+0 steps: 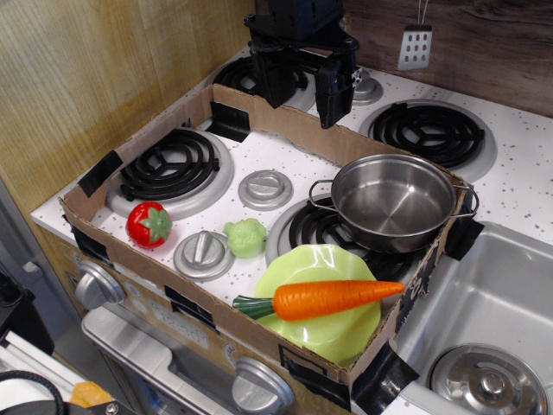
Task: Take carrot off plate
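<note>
Plate [333,333]: bottom middle, carrot [333,297] lies across it.
Steel pot [393,201]: right of middle, nothing inside.
Gripper [302,93]: top, fingers apart, holding nothing.

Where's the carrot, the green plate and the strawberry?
carrot [333,297], the only camera view, middle of its orange body.
plate [341,336], the only camera view, bare green part below the carrot.
strawberry [145,225], the only camera view, its red side.

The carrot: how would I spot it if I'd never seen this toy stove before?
Find the cardboard-walled toy stovetop and look to its front right corner, just below the shiny steel pot. There a lime-green scalloped plastic plate holds the long, glossy orange plastic carrot. It is the only orange, tapered thing; the red toy strawberry is round.
</note>
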### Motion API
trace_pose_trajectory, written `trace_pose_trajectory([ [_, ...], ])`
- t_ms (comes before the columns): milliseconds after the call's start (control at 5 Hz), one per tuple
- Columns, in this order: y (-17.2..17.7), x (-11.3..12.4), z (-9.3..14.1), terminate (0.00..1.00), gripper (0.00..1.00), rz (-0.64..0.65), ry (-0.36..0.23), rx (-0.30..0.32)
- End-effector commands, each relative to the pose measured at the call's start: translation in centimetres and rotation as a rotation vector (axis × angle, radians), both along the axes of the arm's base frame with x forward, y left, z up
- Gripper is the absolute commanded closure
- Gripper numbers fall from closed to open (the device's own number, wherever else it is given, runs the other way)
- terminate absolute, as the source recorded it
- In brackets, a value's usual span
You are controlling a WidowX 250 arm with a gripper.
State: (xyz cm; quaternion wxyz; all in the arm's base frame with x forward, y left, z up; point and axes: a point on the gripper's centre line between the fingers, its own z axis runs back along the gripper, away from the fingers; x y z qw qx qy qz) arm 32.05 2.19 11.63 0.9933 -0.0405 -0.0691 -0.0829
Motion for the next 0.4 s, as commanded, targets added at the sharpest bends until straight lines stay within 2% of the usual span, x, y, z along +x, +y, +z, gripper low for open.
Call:
trace_pose_trajectory([
  [0,0.0,0.0,0.0,0.00,0.00,0.000,0.000,0.000],
  [200,-1.0,-0.3,1.3,0.00,0.00,-0.110,-0.019,0.026],
])
